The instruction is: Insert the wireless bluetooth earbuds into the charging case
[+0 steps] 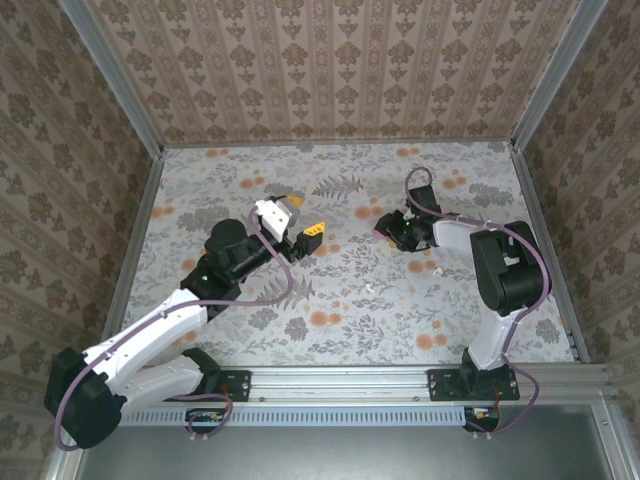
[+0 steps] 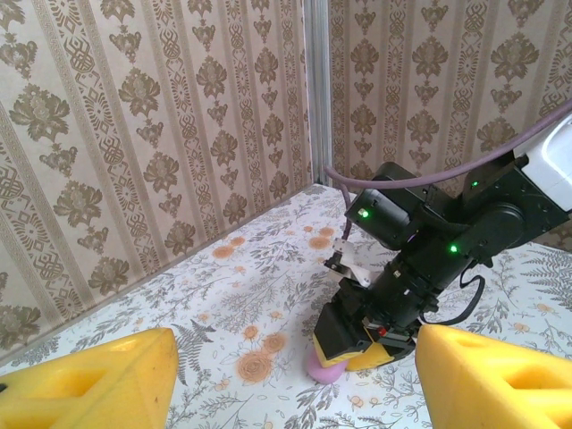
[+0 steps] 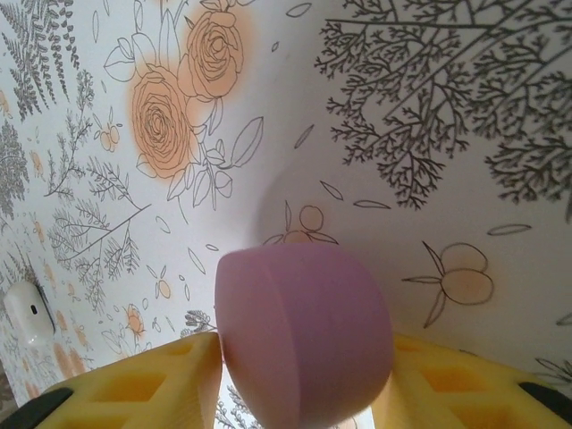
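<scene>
Right wrist: pink case (image 3: pixel 304 335) is blurred, its bottom cut by the frame edge. Right gripper (image 3: pixel 299 349) fingers are cropped too, so can't tell if the pads pinch it. Left wrist: same case mostly hidden under that gripper. Left gripper (image 2: pixel 295 357) fingers cut at the bottom edge. Top: white speck (image 1: pixel 368 290) on table (image 1: pixel 300 320) is too small to identify.

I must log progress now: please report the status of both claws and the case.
Left claw open, empty, raised. Right claw part open around pink oval case, on table, looks closed. Small white piece lies beside, nothing blocking.
</scene>
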`<action>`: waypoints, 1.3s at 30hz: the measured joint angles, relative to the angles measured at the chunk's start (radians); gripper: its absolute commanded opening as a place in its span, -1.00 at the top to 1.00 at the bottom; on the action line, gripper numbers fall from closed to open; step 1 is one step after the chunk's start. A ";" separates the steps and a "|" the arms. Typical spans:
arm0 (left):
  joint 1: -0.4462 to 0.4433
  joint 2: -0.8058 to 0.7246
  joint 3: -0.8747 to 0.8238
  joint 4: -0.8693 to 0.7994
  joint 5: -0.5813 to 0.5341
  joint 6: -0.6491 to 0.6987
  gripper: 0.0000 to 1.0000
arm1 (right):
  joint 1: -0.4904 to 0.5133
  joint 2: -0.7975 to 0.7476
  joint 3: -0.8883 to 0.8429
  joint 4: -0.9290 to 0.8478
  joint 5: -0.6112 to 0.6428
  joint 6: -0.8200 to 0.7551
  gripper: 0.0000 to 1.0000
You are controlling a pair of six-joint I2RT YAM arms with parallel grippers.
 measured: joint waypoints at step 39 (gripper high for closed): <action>0.445 0.658 0.525 -0.859 -0.176 -0.397 -0.39 | -0.002 -0.568 -0.093 -0.205 0.011 -0.056 -0.11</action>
